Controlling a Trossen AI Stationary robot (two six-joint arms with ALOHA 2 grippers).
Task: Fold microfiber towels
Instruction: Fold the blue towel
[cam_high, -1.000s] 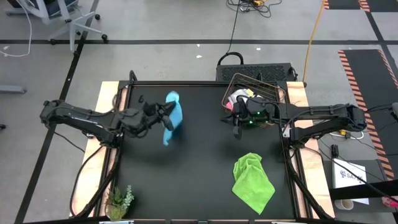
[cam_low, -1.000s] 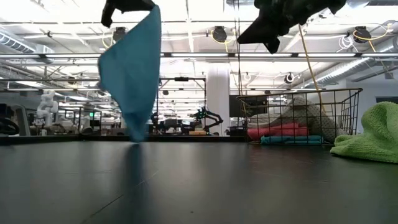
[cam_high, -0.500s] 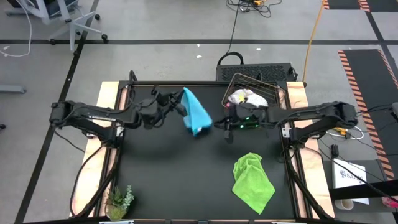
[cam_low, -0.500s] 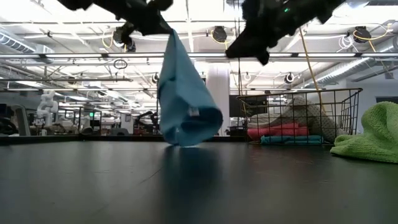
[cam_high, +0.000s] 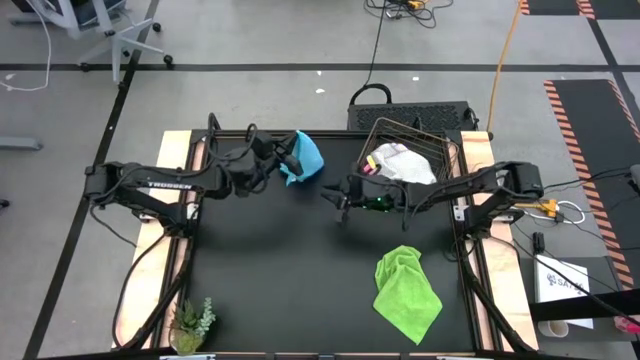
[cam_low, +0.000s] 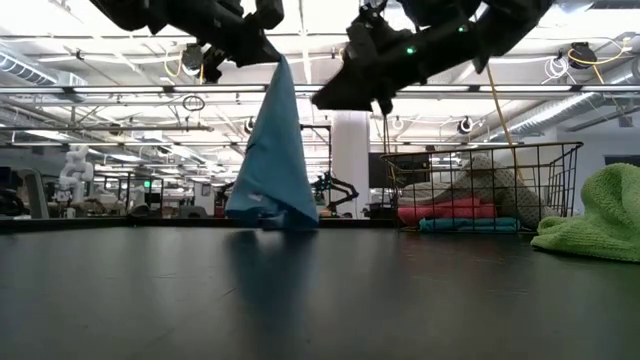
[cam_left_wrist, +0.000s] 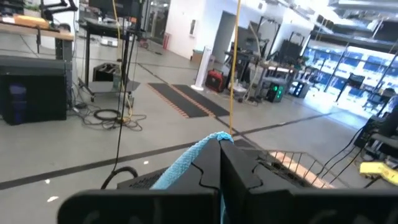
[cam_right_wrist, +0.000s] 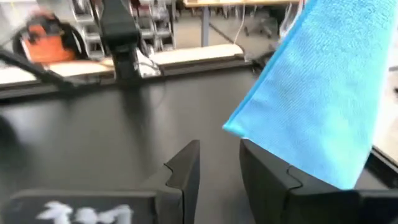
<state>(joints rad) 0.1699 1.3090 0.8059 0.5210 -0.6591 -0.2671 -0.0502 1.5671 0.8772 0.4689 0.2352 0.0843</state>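
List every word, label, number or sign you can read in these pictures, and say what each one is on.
None can be read for certain.
White lettering on the left arm in the high view: too small to read.
Print on a white card beside the table's right edge: too small to read.
White marks on the right gripper's housing in the right wrist view: blurred.
The blue towel, green towel and wire basket: no text visible.
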